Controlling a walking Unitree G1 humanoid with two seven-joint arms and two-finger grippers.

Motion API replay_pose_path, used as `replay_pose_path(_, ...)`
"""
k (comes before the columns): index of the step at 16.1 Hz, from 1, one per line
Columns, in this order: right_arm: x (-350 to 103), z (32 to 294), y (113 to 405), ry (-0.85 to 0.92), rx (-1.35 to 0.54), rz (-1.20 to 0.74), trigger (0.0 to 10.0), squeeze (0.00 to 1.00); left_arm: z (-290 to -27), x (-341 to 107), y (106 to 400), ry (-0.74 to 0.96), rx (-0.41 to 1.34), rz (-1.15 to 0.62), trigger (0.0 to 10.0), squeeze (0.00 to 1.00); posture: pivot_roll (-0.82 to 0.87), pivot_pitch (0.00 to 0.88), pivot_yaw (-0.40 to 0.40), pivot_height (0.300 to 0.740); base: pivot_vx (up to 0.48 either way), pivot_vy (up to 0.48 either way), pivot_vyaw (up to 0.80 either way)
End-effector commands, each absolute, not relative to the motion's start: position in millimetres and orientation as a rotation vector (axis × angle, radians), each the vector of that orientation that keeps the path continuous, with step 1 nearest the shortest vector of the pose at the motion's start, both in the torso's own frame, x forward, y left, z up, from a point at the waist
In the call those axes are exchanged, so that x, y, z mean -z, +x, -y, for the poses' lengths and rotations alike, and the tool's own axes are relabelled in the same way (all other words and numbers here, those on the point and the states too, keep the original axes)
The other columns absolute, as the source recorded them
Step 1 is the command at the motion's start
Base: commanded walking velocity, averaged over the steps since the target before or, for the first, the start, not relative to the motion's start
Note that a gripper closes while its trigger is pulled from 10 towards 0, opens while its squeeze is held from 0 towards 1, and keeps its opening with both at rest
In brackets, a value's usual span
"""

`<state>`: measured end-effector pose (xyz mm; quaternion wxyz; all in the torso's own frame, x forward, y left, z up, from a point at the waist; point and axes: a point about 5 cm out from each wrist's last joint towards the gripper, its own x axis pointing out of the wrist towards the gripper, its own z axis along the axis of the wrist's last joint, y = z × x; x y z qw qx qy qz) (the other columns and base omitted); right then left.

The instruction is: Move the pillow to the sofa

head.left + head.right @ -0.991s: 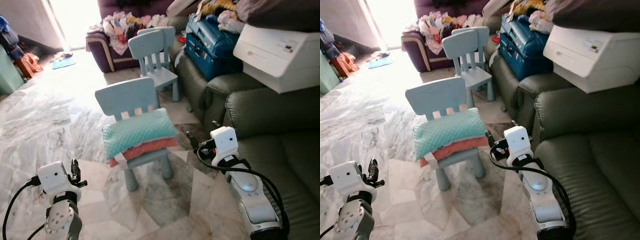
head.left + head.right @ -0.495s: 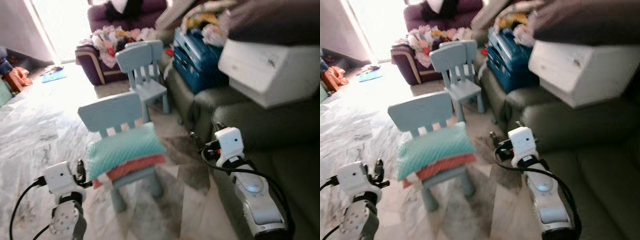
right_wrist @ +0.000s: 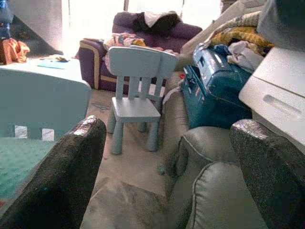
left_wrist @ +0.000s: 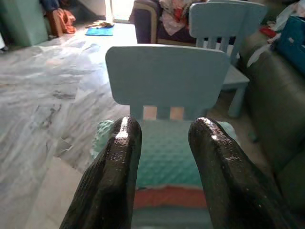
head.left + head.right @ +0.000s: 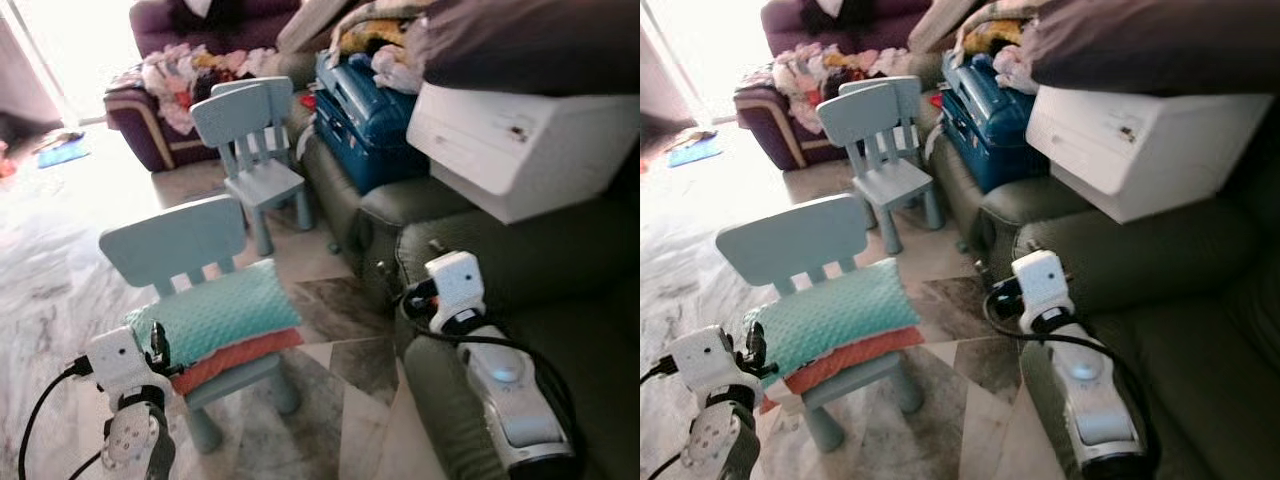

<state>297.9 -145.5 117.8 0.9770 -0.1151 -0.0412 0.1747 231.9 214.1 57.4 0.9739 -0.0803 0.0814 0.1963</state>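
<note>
A teal pillow (image 5: 215, 312) lies on an orange cushion (image 5: 240, 353) on the seat of a small light-blue chair (image 5: 170, 240). The dark green sofa (image 5: 570, 330) fills the right side. My left gripper (image 5: 158, 345) is in the air short of the pillow, facing its middle, open, with nothing between its fingers. In the left wrist view the pillow (image 4: 164, 157) lies just ahead of the fingertips (image 4: 125, 131). My right gripper (image 5: 408, 297) hovers open above the sofa's front arm (image 3: 214, 191), to the right of the chair.
A second blue chair (image 5: 250, 140) stands farther back. A blue suitcase (image 5: 365, 100), a white box-like appliance (image 5: 510, 140) and heaped clothes crowd the sofa's far end. A purple armchair (image 5: 150, 95) with laundry is at the back. Marble floor (image 5: 60, 230) opens to the left.
The whole view has swung right and forward, so chair and pillow sit farther left. My left gripper is still short of the pillow; my right gripper is over the sofa arm.
</note>
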Motion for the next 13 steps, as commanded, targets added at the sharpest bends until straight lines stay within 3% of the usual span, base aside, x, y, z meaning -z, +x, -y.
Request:
replay_pose_path(1,-121.3,133.0,297.8,-0.23,-0.392,0.102,10.0,0.0,-225.6,-56.9,228.0,-0.146,-0.442,-0.171,10.0,0.0,-0.19,0.021,0.079,0.74,0.0,0.0,0.8)
replay_pose_path(11,-121.2,129.0,300.0,-0.219,-0.387,0.105,10.0,0.0,-231.0,-57.2,230.7,-0.147,-0.457,-0.188,10.0,0.0,-0.19,0.016,0.089,0.74,0.0,0.0,0.78)
replay_pose_path(13,-121.3,128.2,300.6,-0.209,-0.383,0.105,10.0,0.0,-232.1,-57.4,231.0,-0.144,-0.451,-0.191,10.0,0.0,-0.18,0.014,0.091,0.74,0.0,0.0,0.0)
